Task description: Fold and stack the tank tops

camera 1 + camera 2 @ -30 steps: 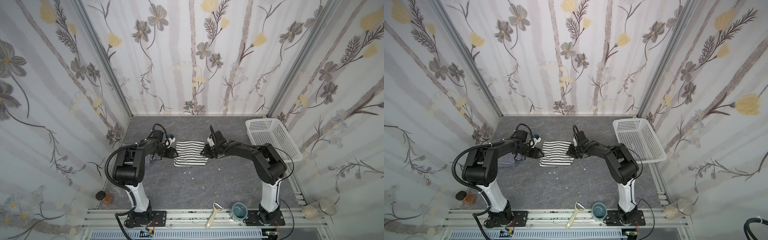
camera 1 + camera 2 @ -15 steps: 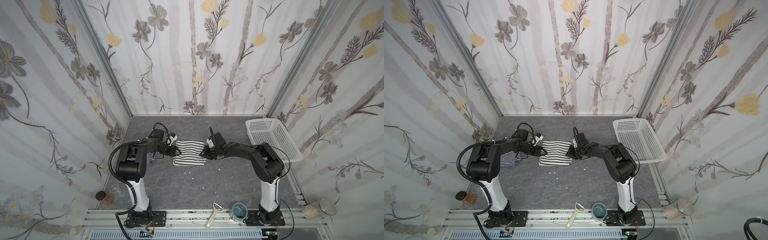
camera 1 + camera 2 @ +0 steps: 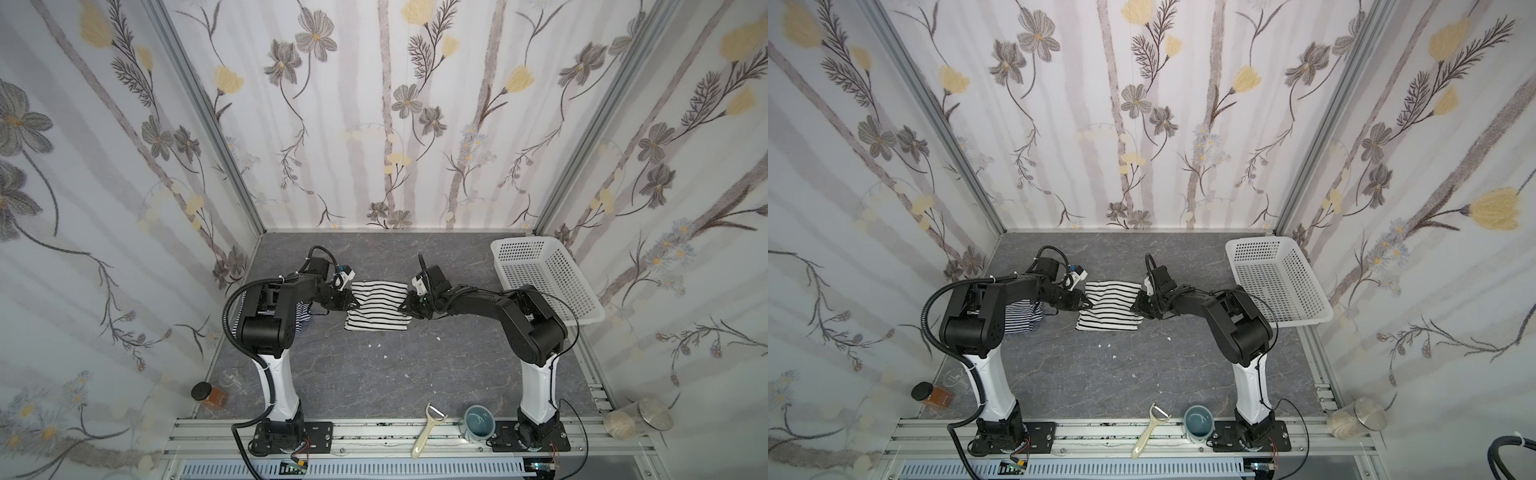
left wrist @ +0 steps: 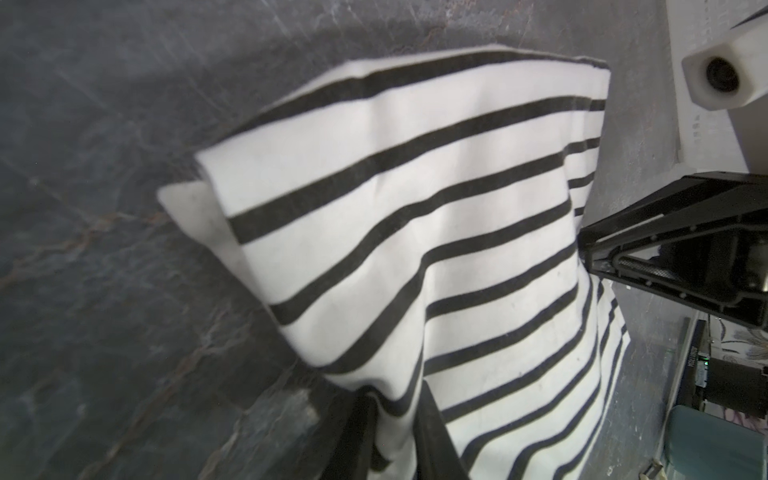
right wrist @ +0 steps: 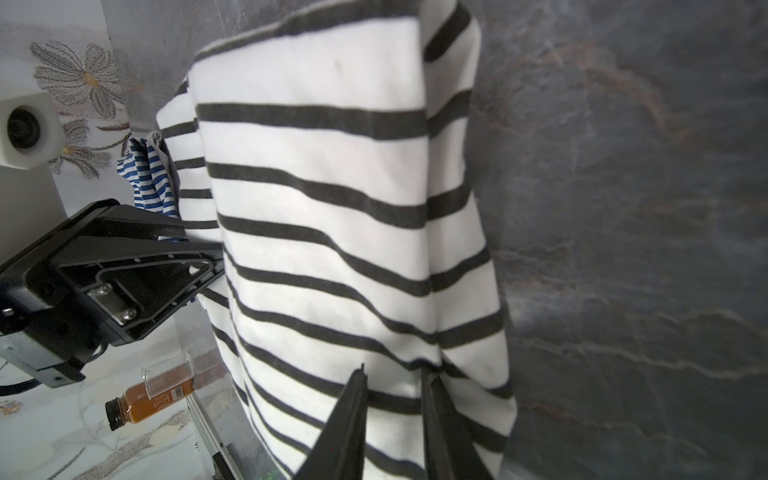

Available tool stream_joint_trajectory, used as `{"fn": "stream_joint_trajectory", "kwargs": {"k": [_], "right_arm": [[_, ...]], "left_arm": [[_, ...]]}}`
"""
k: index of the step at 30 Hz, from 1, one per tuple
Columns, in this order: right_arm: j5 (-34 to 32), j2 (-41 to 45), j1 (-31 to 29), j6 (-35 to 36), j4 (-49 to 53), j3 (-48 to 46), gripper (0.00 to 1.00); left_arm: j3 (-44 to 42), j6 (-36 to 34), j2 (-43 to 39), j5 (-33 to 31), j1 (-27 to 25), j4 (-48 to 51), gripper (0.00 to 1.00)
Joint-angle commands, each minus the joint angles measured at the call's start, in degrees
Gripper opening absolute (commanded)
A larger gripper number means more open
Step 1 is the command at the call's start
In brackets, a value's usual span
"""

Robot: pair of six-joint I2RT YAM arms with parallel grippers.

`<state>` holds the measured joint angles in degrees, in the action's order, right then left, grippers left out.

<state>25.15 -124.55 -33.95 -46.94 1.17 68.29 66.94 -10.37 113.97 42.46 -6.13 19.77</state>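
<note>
The white tank top with black stripes (image 3: 376, 305) (image 3: 1108, 307) lies folded at mid-table, between my two grippers. My left gripper (image 3: 351, 301) (image 3: 1088, 302) (image 4: 395, 399) is shut on its left edge, cloth pinched between the fingers. At the right edge, my right gripper (image 3: 403, 305) (image 3: 1134, 307) (image 5: 392, 374) is open over the cloth. In both wrist views the cloth (image 4: 415, 208) (image 5: 324, 208) rises off the table towards the jaws. The navy-and-white striped tank top (image 3: 303, 316) (image 3: 1017, 318) (image 5: 145, 174) lies bunched under the left arm, mostly hidden.
A white perforated basket (image 3: 544, 282) stands at the right wall. On the front rail lie a peeler (image 3: 428, 428) and a teal cup (image 3: 478, 419). An amber bottle (image 3: 208, 395) is at the front left, a clear jar (image 3: 636, 419) at the front right.
My left gripper, open at the tank top's left edge before, has shut on it. The right gripper has kept its place.
</note>
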Motion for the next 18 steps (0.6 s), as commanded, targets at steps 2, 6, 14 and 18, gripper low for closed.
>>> {"fn": "stream_joint_trajectory", "kwargs": {"k": [2, 6, 14, 18], "right_arm": [[-0.4, 0.7, -0.4, -0.7, 0.2, -0.4, 0.27], [-1.0, 3.5, -0.4, -0.2, 0.1, -0.9, 0.3], [-1.6, 5.1, -0.4, 0.9, 1.1, -0.1, 0.31], [-1.4, 4.7, -0.7, 0.8, 1.1, 0.9, 0.32]], "left_arm": [[1.1, 0.4, -0.4, 0.8, 0.2, 3.5, 0.0], [2.1, -2.3, -3.9, -1.0, 1.3, 7.1, 0.0], [2.0, -12.1, -14.8, -14.5, 2.9, 15.9, 0.0], [1.7, -16.0, -20.8, -23.2, 3.5, 19.0, 0.0]]}}
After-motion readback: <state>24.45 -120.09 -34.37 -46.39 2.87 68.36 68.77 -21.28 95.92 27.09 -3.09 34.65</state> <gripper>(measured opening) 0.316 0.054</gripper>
